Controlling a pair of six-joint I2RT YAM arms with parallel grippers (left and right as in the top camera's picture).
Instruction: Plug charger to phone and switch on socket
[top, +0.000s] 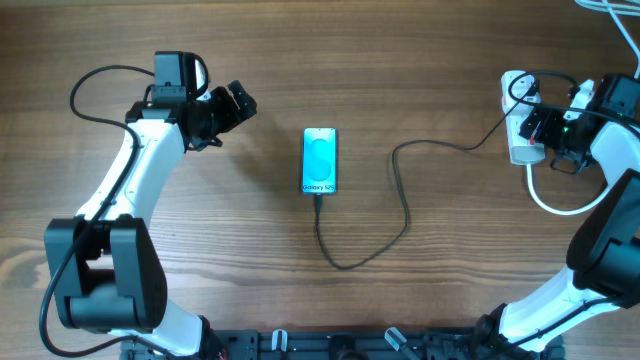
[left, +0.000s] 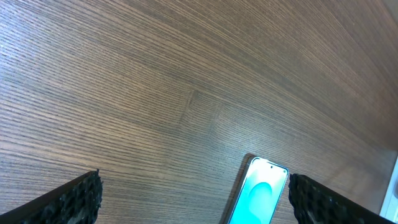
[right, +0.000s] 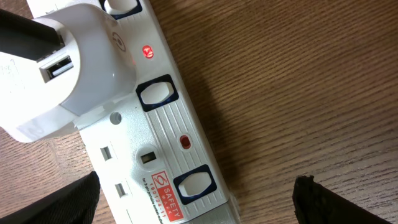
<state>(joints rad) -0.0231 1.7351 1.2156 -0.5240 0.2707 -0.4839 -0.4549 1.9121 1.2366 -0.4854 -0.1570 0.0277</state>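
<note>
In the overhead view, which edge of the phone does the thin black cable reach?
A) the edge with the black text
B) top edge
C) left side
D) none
A: the charger cable runs straight up and meets the phone at the edge just below its black text.

left arm (top: 132, 172): white tubular links, black joints behind the pincer
left gripper (top: 238, 102): black, blocky
cable (top: 73, 97): thin black loop behind the left pincer
right arm (top: 612, 160): white shell, black joints
right gripper (top: 530, 128): black, green light (top: 566, 128) just behind it
finger pads (left: 74, 199): black, knobbly
</note>
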